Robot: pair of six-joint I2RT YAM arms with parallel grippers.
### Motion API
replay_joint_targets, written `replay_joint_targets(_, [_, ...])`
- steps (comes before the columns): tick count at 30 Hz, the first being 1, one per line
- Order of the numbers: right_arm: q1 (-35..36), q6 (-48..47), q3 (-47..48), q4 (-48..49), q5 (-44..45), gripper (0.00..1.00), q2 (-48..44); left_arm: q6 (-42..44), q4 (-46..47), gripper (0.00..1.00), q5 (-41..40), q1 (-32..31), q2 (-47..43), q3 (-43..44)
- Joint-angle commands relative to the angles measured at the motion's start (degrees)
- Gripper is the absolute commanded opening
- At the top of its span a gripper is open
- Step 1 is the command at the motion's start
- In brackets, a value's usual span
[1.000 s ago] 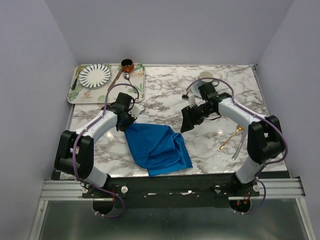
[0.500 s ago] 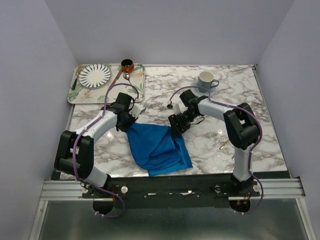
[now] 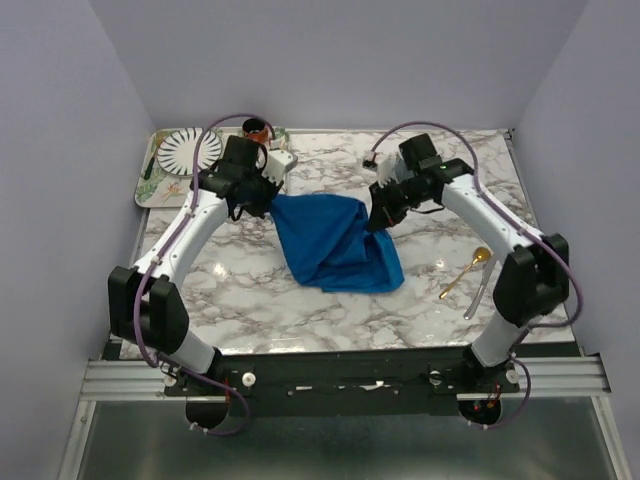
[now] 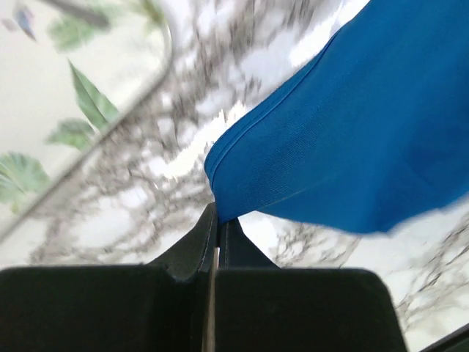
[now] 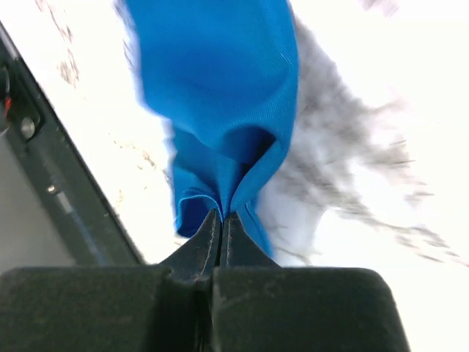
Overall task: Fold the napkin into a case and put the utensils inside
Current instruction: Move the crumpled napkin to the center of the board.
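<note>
Napkin (image 3: 338, 252) has just been pinched by the right gripper (image 3: 380, 219) too; with the left gripper (image 3: 269, 203) clenched on it, spreading flat is enabled.

a striped plate (image 3: 183, 150) sits on the leaf-print tray (image 3: 158, 189).

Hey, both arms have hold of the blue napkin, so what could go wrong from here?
The left end effector and right end effector each pinch only a thin bit of the napkin, so a corner might slip free if they pull it taut.
The napkin hangs bunched with folds, so it may land creased rather than flat.
The left end effector sits close to the tray; a wide swing could knock it.
</note>
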Motion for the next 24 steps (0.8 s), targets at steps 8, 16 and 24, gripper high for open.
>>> replay_joint_targets(8, [14.84, -18.31, -15.74, -11.02, 5.05, 0.36, -25.27, 6.37, -7.0, 0.0, 9.86, 0.78, -11.96, -3.17])
replay_joint_targets(16, [14.8, -14.29, -21.39, -8.4, 9.26, 0.87, -29.07, 15.26, -3.22, 0.0, 3.1, 0.78, -18.67, -22.0])
replay_joint_targets(24, [14.53, -19.1, -23.31, -10.67, 9.19, 0.76, -27.22, 14.03, -1.9, 0.0, 2.65, 0.78, -14.45, -23.24])
